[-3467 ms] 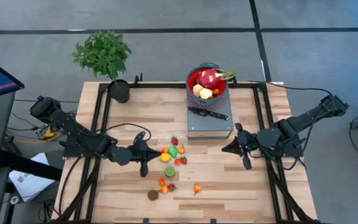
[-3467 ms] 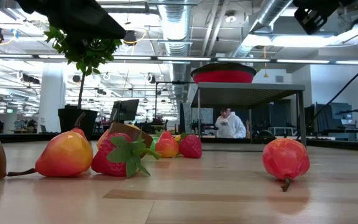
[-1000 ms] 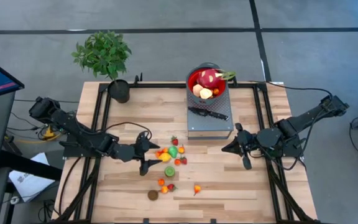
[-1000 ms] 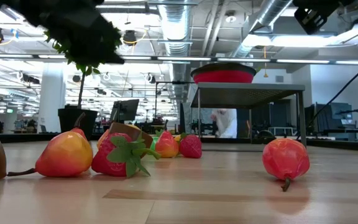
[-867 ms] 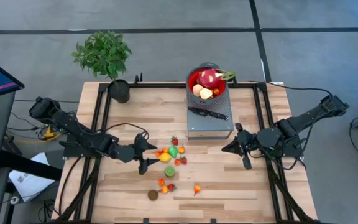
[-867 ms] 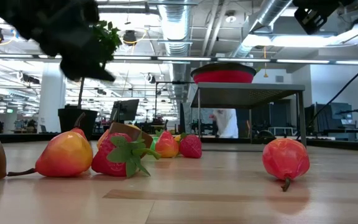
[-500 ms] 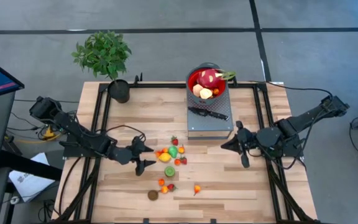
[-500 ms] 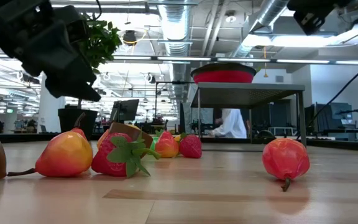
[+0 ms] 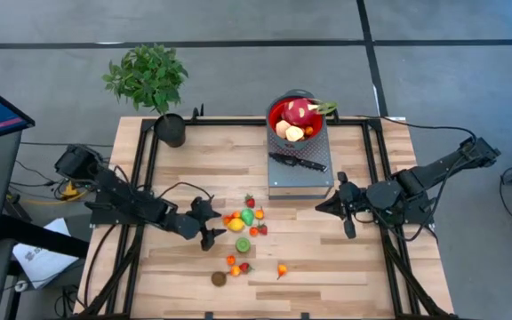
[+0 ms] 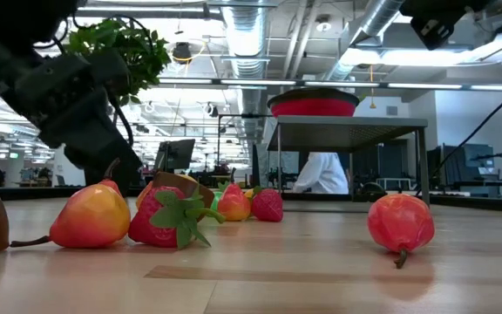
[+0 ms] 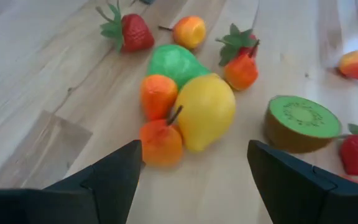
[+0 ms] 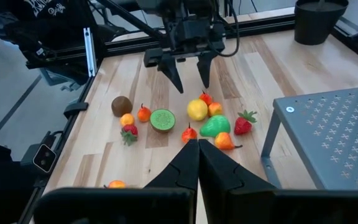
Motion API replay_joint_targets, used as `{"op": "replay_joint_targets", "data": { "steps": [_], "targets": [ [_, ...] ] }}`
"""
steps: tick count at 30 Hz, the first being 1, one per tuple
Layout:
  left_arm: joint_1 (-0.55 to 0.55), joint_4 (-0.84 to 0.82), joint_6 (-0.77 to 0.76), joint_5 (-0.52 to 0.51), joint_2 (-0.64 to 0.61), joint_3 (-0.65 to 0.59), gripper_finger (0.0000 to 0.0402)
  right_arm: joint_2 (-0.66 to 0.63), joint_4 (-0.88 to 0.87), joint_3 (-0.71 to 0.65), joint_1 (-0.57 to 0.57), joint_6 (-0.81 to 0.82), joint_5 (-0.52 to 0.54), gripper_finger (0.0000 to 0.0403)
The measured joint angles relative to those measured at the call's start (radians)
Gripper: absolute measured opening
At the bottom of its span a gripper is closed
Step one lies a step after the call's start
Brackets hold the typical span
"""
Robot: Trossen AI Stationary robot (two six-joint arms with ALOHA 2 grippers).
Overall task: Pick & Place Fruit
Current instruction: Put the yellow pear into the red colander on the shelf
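Fruit [image 9: 241, 233]: small glossy toy pieces clustered mid-table on pale wood planks; smooth yellow lemon [image 11: 205, 111], green-faced kiwi half [image 11: 302, 122]. Left gripper [image 9: 213, 223], dark fingers spread, empty, just beside cluster. Right gripper [image 9: 343, 210] closed, empty, well apart beside perforated grey metal stand [image 9: 300, 180].

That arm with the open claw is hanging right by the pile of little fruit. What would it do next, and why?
Probably ease forward and down so the yellow lemon sits between its fingers, then close. The left gripper is open and empty beside the cluster, and the lemon lies straight ahead of it. The red bowl on the grey stand already holds fruit, so picking seems due. The right gripper waits shut.
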Motion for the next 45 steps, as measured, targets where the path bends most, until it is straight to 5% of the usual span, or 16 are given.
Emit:
{"op": "replay_joint_targets", "data": {
  "steps": [29, 45],
  "targets": [
    [0.027, 0.059, -0.023, -0.133, 0.149, 0.002, 0.0284, 0.000, -0.001, 0.000, 0.000, -0.002, 0.000, 0.0003],
    [0.063, 0.064, -0.023, -0.107, 0.157, 0.002, 0.0262, 0.000, -0.001, 0.000, 0.000, -0.002, 0.000, 0.0003]
  ]
}}
